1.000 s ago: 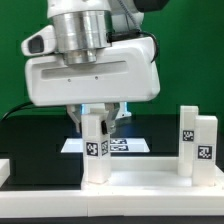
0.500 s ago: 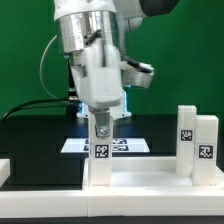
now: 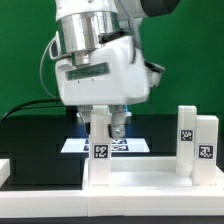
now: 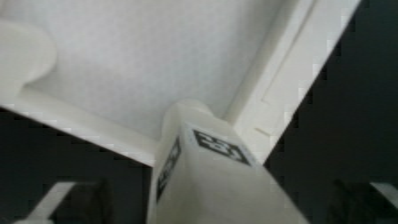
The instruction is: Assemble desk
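The white desk top point(image 3: 130, 190) lies flat across the front, rim up. One white leg point(image 3: 98, 160) with a marker tag stands upright on it near the exterior view's left. My gripper point(image 3: 105, 128) hangs over this leg, with a finger on either side of its upper end. In the wrist view the leg point(image 4: 217, 175) runs between the two dark fingers point(image 4: 54, 203), with a dark gap on each side, so the jaws are open. The desk top's inner face and rim point(image 4: 143, 70) lie beyond it. Two more tagged legs point(image 3: 187, 135) point(image 3: 205, 147) stand at the exterior view's right.
The marker board point(image 3: 130, 146) lies on the black table behind the desk top. A green backdrop closes the back. A small white piece point(image 3: 4, 170) shows at the exterior view's left edge.
The gripper has turned about its vertical axis over the leg, from broad-face to edge-on half a second ago and back to broad-face now. The leg stays upright in the same place.
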Controlling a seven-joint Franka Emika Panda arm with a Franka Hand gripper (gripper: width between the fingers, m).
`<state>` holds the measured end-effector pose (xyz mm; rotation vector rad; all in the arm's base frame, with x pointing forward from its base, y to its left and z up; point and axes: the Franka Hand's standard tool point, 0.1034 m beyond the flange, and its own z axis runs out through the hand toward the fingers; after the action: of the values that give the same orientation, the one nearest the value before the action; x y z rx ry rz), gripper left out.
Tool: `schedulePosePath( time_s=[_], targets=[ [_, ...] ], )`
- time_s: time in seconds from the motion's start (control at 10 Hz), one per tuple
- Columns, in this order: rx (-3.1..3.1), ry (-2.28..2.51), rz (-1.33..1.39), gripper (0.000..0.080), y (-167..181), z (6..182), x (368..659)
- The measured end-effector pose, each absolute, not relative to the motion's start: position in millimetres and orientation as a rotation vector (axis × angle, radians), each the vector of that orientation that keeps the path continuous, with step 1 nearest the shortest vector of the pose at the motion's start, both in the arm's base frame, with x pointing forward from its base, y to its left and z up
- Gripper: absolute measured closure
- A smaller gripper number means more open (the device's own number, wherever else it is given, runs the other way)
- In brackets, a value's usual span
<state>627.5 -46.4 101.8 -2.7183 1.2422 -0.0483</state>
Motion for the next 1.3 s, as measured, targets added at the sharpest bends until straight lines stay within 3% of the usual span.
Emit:
schedulePosePath(
  time_s=[0.4, 0.6, 0.8, 1.0, 1.1, 1.2, 1.3],
  targets=[
    [-2.879, 0.859, -0.082, 0.0151, -49.0, 101.9, 627.4],
    [-3.050, 0.217, -0.083, 0.0150, -52.6, 103.8, 626.4],
    [-3.050, 0.224, -0.083, 0.0150, -52.0, 103.9, 626.5],
    [-3.050, 0.228, -0.083, 0.0411, -52.6, 103.9, 626.5],
    [-3.038, 0.337, -0.079, 0.0411, -53.2, 103.8, 626.3],
    [-3.018, 0.473, -0.072, 0.0511, -53.8, 103.5, 626.0],
    [-3.000, 0.571, -0.068, 0.0511, -53.8, 103.5, 626.0]
  ],
)
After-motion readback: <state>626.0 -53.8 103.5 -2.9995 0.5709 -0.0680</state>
